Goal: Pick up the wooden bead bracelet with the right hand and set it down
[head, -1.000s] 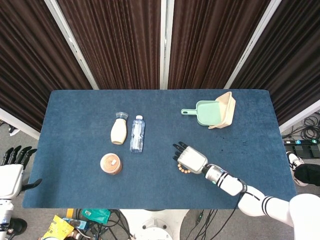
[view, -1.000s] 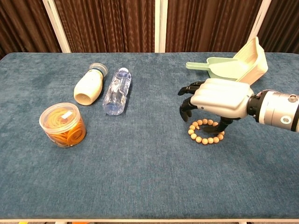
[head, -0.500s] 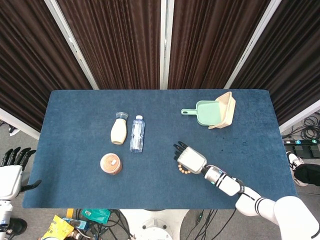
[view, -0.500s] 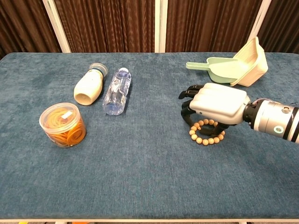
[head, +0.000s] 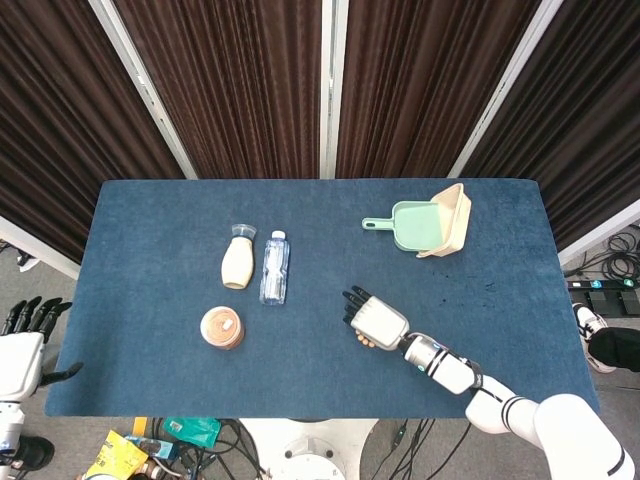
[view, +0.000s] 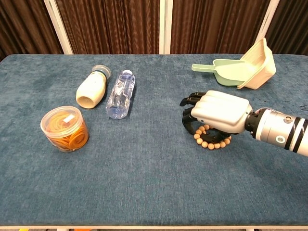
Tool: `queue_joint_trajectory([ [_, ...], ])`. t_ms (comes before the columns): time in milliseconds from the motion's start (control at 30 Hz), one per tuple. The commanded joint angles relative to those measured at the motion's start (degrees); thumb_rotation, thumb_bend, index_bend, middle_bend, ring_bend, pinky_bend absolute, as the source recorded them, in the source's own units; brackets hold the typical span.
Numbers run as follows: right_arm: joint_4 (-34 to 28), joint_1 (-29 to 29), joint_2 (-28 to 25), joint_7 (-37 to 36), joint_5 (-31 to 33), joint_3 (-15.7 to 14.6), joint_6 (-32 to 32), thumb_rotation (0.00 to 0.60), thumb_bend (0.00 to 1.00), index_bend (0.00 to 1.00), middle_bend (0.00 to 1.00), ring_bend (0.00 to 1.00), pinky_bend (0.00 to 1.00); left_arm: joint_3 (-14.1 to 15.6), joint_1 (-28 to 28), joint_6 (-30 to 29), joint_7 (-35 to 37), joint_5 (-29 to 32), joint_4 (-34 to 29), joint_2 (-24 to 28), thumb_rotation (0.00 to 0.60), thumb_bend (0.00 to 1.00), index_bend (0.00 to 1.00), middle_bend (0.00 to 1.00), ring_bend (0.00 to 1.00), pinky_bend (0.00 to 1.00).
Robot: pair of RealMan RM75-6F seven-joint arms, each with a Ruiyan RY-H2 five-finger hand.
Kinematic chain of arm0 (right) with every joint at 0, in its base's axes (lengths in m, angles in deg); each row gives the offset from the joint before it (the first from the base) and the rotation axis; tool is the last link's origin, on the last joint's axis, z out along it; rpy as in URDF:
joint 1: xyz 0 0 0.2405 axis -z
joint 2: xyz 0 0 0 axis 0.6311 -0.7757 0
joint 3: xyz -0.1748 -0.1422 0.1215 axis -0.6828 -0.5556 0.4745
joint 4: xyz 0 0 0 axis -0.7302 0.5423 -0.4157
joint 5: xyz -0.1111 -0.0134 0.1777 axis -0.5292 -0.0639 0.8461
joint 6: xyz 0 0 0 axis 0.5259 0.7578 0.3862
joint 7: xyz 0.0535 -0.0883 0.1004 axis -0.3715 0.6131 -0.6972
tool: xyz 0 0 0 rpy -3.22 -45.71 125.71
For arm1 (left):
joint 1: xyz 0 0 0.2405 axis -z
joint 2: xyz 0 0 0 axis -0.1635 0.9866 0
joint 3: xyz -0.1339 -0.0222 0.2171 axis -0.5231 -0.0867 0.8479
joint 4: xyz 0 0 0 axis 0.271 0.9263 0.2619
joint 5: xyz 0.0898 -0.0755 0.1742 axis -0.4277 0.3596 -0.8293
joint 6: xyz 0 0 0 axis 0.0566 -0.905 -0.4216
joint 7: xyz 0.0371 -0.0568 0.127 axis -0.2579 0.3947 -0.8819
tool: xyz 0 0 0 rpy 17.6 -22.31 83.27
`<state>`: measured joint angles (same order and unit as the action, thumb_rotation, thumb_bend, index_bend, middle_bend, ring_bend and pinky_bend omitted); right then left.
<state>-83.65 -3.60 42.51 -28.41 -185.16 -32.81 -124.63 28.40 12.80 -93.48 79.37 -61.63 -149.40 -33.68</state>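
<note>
On the near right part of the blue table (view: 144,183), the wooden bead bracelet (view: 211,140) lies flat on the cloth, and the right hand (view: 216,113) sits low over its far half, palm down. The dark fingers (view: 188,115) curl down at the bracelet's left side, and one of them seems to reach the beads; whether they actually pinch the bracelet cannot be told, since the palm hides the contact. In the head view only a few beads (head: 364,343) peek out from under the near edge of the same hand (head: 372,318).

Far to the right, near the table's back edge, a green dustpan (view: 224,70) lies with a cream bin (view: 257,65) tipped against its right side. On the left half, a cream bottle (view: 93,88) lies on its side with a clear water bottle (view: 121,93) just beside it on the right. Nearer and further left stands a clear tub of orange rubber bands (view: 64,128).

The left hand (head: 28,340) hangs off the table at the near left corner, its dark fingers spread and holding nothing.
</note>
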Motion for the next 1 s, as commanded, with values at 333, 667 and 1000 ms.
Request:
queue_joint_trajectory([
  [333, -0.1, 3.29, -2.8, -7.31, 4.75, 3.28, -7.23, 0.6, 0.54, 0.64, 0.44, 0.22, 0.15, -0.09, 0.05, -0.03, 1.05, -0.46, 0.58, -0.12, 0.6, 0.04, 0.18, 0.13, 0.02, 0.02],
  [667, -14.38, 5.48, -14.45, -27.85, 15.77, 9.53, -3.43, 0.6, 0.63, 0.67, 0.51, 0.25, 0.15, -0.55, 1.39, 0.92, 0.69, -1.34, -0.08, 0.48, 0.6, 0.04, 0.18, 0.13, 0.02, 0.02],
  [1000, -26.01, 4.87, -24.62, -43.18, 22.28, 9.69, 10.3, 0.6, 0.76, 0.74, 0.64, 0.35, 0.14, -0.39, 2.14, 1.83, 0.57, -1.75, -0.48, 0.67, 0.6, 0.04, 0.18, 0.13, 0.02, 0.02],
])
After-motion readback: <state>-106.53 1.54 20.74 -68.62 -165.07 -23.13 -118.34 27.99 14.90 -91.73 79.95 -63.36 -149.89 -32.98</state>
